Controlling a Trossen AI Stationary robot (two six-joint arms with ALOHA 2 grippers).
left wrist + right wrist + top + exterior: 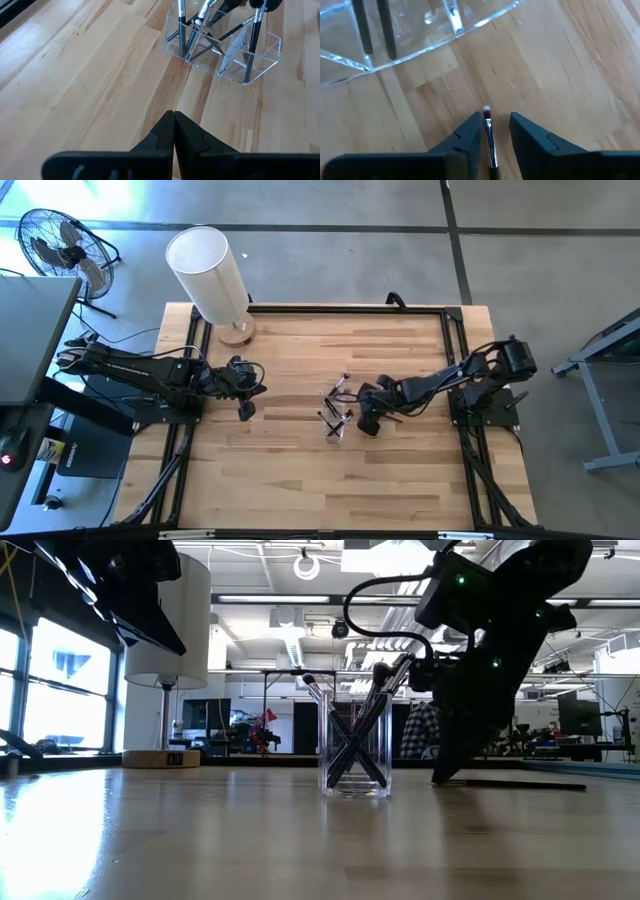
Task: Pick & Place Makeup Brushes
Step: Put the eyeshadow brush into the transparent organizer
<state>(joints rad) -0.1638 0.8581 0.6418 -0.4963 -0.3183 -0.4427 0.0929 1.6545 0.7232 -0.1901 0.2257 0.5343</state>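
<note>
A clear plastic holder (335,420) (355,752) stands mid-table with several dark-handled makeup brushes (255,35) leaning crossed inside it. One more brush (490,140) (520,783) lies flat on the wood just right of the holder. My right gripper (495,125) (368,420) is down at the table and open, with this brush lying between its fingers and running along them. The brush's pale tip (486,110) points toward the holder. My left gripper (173,117) (245,392) is shut and hangs left of the holder, holding nothing. My right gripper comes down slanting from the table's right side, one finger on either side of the lying brush's tip end (489,127). The brush lies close against one finger (472,131), with a gap to the other. Whether it touches that finger, I cannot tell.
A lamp with a white cylindrical shade (208,272) and a wooden base (237,332) stands at the far left corner. Black frame rails (350,308) run along the table's edges. Bare wood spreads across the near half (330,490).
</note>
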